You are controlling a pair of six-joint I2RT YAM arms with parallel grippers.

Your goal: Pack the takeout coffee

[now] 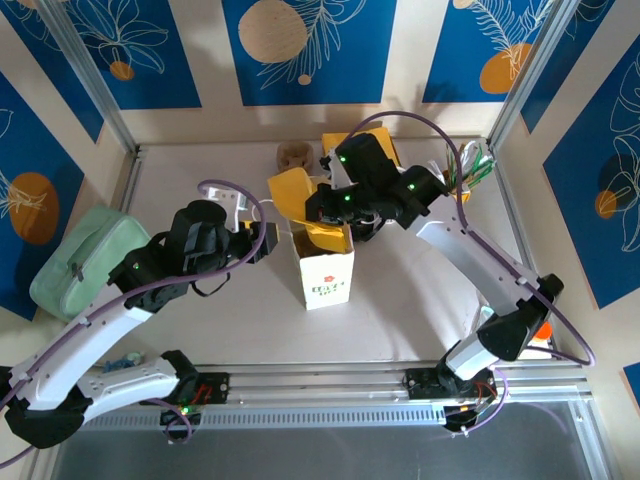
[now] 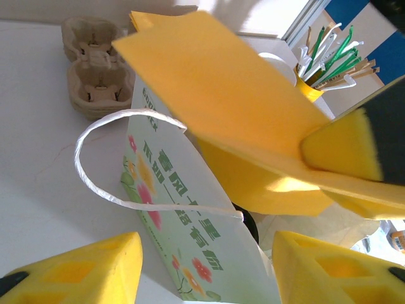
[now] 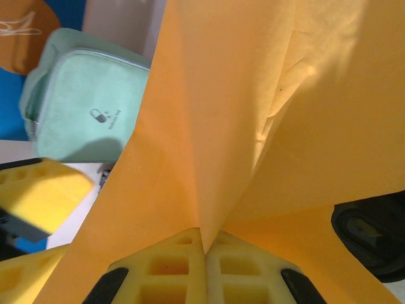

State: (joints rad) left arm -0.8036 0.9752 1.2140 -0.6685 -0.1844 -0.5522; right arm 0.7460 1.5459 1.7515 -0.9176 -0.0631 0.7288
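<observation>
Remote packing run: my right pincer pinches the yellow sheet, left pincer gapes empty beside the bag; a tug may topple it.

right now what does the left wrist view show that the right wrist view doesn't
Left wrist, not right wrist: a floral-printed paper bag with a white twisted handle, a pulp cup carrier behind it, and a yellow cup of straws. Right wrist, not left wrist: a mint green pouch. Both: the yellow paper sheet, which the right gripper pinches shut at its edge.
</observation>
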